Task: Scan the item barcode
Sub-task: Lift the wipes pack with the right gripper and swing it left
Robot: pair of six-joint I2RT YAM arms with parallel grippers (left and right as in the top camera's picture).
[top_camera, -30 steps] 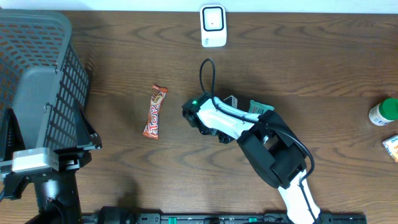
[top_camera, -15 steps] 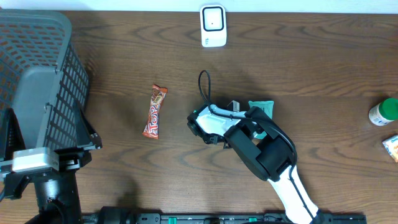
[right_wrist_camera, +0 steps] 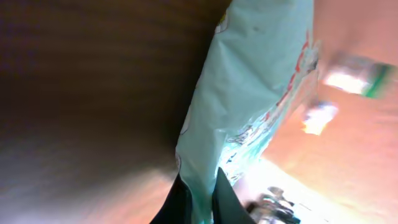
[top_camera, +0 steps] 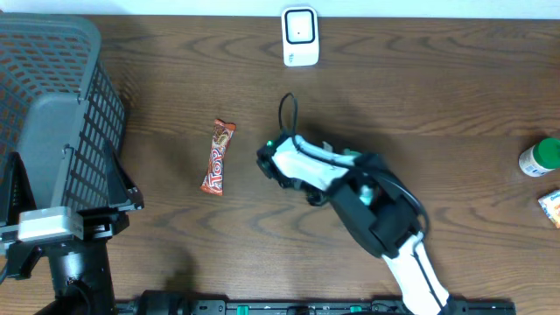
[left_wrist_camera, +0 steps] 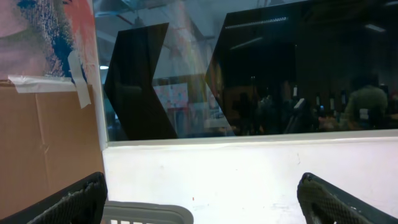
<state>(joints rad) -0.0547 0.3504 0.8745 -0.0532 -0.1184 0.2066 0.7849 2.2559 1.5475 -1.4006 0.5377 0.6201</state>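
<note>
Left of teal packet [right_wrist_camera: 249, 93], mesh basket [top_camera: 98, 96]

Open tabletop [top_camera: 254, 79] between candy bar [top_camera: 218, 157] and scanner [top_camera: 299, 36]; basket [top_camera: 98, 83] far left.

Mint-green packet [right_wrist_camera: 249, 93], pinched at one end
Thin, crinkled, red-printed along one edge, held edge-on; white scanner [top_camera: 299, 35] stands at the far edge of the tabletop [top_camera: 437, 87].

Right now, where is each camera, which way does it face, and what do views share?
Overhead: above the dark wooden table, looking straight down; left arm and right arm show.
Left wrist: facing level at a white wall and dark window; open left gripper frames it.
Right wrist: facing a pale green plastic packet pinched in the shut right gripper.
Shared: overhead and right wrist show the table.
</note>
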